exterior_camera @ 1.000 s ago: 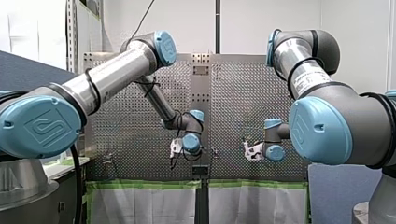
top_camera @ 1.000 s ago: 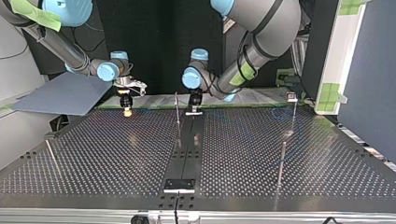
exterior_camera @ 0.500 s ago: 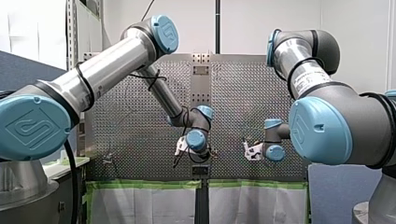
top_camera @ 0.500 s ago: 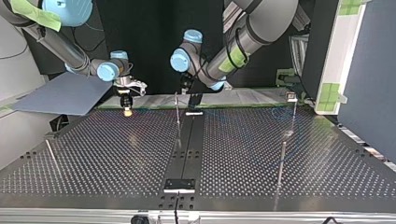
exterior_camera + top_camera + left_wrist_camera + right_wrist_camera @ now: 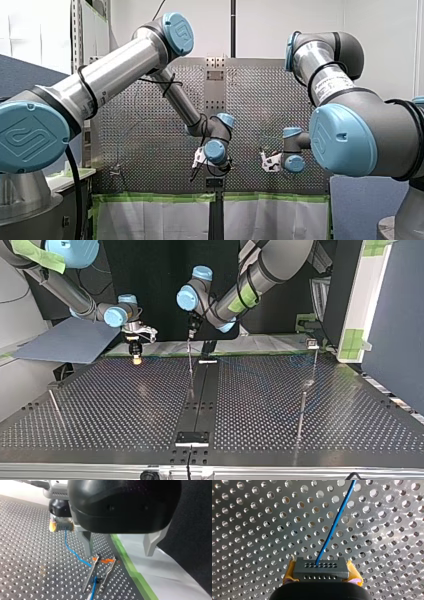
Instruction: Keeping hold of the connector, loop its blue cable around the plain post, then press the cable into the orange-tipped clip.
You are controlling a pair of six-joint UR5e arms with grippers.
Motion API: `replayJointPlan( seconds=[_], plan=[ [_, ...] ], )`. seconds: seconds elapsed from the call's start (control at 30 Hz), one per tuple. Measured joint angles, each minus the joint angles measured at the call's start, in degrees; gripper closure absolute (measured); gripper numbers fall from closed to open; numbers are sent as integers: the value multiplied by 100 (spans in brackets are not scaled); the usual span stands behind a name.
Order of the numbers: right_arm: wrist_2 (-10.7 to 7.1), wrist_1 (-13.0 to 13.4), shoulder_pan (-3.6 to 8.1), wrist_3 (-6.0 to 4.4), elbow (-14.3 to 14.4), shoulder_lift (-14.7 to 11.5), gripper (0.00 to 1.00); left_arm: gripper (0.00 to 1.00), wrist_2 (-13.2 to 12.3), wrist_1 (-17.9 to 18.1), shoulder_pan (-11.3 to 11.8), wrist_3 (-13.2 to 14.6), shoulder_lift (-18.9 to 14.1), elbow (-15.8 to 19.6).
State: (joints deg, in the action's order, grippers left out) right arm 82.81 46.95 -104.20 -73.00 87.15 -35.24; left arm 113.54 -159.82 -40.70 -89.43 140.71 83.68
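We grip the connector in our right jaws; our left jaws hang released above the clip, cable apparently seated.

The table is seen as shiny perforated metal — the connector as matt dark plastic.

White wall seen behind perforated metal table. Black pole set upright at centre. Table edge lined with green tape; white sheet hung below. Black backdrop and blue-grey panel seen in top view.
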Motion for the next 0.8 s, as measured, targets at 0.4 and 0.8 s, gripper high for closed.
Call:
replayJointPlan(
  seconds=[0.4,0.8],
  plan=[
    [-2,0,0,-6,1,2,100,0,13,11,-2,-119,1,2],
    [-24,-35,0,1,2,2,100,0,107,263,-110,-230,-351,376]
  ],
)
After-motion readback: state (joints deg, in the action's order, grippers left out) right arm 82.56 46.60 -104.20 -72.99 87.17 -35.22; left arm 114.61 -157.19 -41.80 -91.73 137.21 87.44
